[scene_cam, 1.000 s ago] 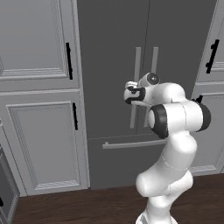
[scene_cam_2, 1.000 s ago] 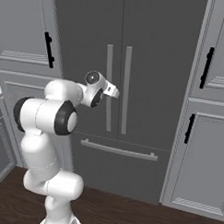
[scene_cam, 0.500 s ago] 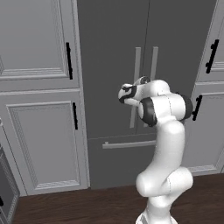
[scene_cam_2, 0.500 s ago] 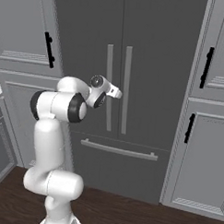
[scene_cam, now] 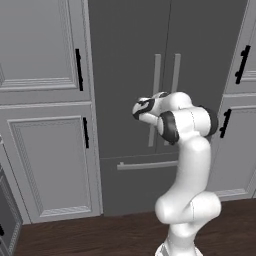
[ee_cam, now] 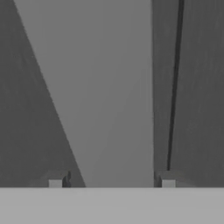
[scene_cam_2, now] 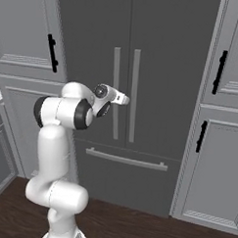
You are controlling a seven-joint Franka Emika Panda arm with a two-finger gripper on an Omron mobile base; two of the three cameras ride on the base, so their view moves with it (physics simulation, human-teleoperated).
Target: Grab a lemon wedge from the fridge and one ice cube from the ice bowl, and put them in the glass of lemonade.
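Hand view: pincer (ee_cam: 111, 183) tips at the bottom

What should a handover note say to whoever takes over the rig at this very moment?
End effector: at the fridge's left door handle, which stands between its fingertips in the hand view. Whether they clamp it yet cannot be told.
Fridge: both doors shut, so the lemon wedge is not reachable.
Done: arm brought up to the handle.
Left: close on the handle, pull the door open, take the wedge, fetch an ice cube, drop both in the lemonade glass.
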